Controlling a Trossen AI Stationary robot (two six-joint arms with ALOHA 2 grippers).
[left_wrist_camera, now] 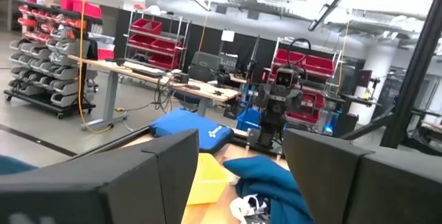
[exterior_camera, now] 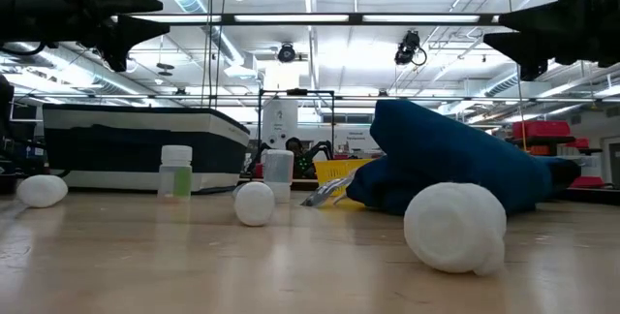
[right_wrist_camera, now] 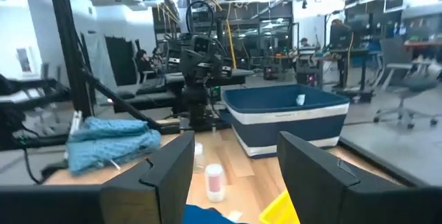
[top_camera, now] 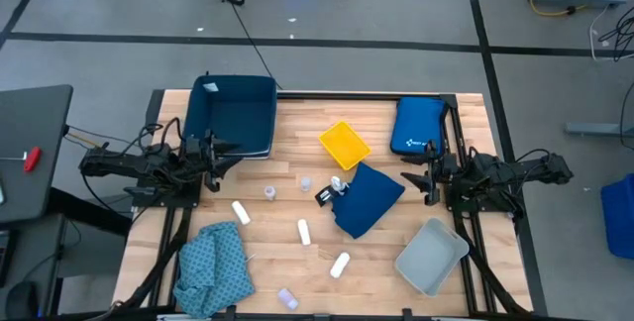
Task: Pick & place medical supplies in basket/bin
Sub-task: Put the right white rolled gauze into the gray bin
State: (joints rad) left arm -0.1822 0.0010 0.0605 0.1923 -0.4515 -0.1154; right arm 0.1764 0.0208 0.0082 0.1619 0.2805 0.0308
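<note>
Three white rolls (top_camera: 240, 212) (top_camera: 303, 230) (top_camera: 340, 264) lie on their sides on the wooden table. Small clear vials (top_camera: 269, 192) (top_camera: 306, 183) (top_camera: 287, 298) stand among them. A navy blue cloth (top_camera: 367, 198) lies crumpled at the middle. A teal patterned cloth (top_camera: 211, 267) lies bunched at the near left. My left gripper (top_camera: 223, 153) hovers open and empty at the left, in front of the navy bin (top_camera: 233, 113). My right gripper (top_camera: 411, 177) hovers open and empty at the right, beside the navy cloth. The open fingers show in the wrist views (left_wrist_camera: 238, 182) (right_wrist_camera: 235, 175).
A small yellow tray (top_camera: 344, 144) sits at the far middle. A royal-blue pouch (top_camera: 418, 125) lies at the far right and a grey bin (top_camera: 432, 256) at the near right. A small black and white packet (top_camera: 332, 190) lies at the navy cloth's left edge.
</note>
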